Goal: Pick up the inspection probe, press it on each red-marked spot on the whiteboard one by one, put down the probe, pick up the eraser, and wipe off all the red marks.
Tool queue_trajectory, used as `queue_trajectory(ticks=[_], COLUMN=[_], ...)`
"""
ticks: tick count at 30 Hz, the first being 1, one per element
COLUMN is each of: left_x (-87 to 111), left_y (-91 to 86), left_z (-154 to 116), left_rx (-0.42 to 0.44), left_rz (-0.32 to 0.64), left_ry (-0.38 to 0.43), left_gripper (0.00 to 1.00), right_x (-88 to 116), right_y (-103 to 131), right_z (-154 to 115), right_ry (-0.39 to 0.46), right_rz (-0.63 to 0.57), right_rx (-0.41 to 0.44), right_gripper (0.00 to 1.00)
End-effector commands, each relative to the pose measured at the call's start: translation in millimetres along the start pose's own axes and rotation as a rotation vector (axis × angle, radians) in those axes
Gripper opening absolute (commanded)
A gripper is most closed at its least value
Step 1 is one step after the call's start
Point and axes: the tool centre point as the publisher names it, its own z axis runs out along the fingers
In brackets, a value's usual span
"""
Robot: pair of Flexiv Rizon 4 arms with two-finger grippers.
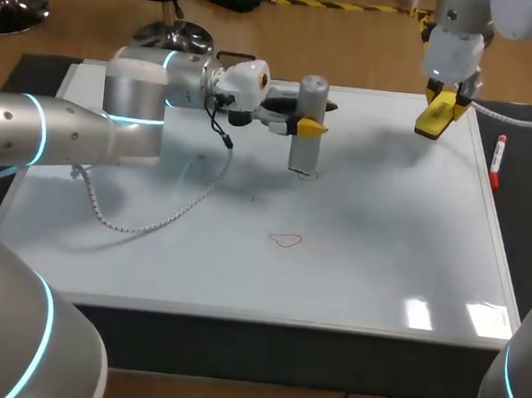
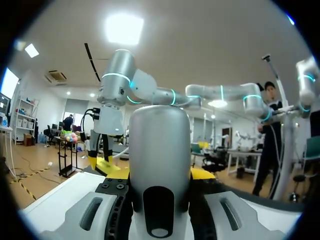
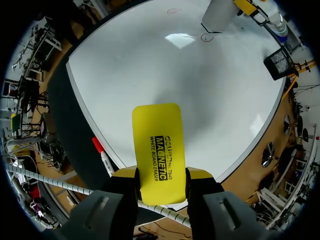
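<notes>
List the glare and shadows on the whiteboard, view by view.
Head view: glare patches sit at the whiteboard's near right corner; a soft shadow spreads between the probe and the eraser. Right wrist view: one glare patch beside the probe, a dim shadow ahead of the eraser. Left wrist view: the probe blocks most of the board, no glare visible.

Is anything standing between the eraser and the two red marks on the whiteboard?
Yes, for one. The probe, held by the left gripper, stands at the far mark. Only bare board lies between the eraser and the near mark.
</notes>
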Motion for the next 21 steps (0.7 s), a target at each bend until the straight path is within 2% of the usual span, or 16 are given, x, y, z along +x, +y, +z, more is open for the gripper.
queue_trajectory(ticks=[1, 9, 21], left_x=[-3.1, -3.9, -3.0], left_y=[6.5, 17.6, 23.4], left_z=[2.8, 4.6, 1.8], left_rx=[0.004, 0.001, -0.002], left_rz=[0.0, 0.0, 0.003], left_ry=[0.005, 0.01, 0.006], left_gripper=[0.0, 0.0, 0.0], right_x=[-0.2, -0.2, -0.2], right_y=[-1.3, -1.3, -1.3], right_z=[-1.1, -1.1, -1.1], right_ry=[0.004, 0.004, 0.004], right_rz=[-0.002, -0.002, -0.002], right_rx=[0.0, 0.0, 0.0], right_gripper=[0.0, 0.0, 0.0])
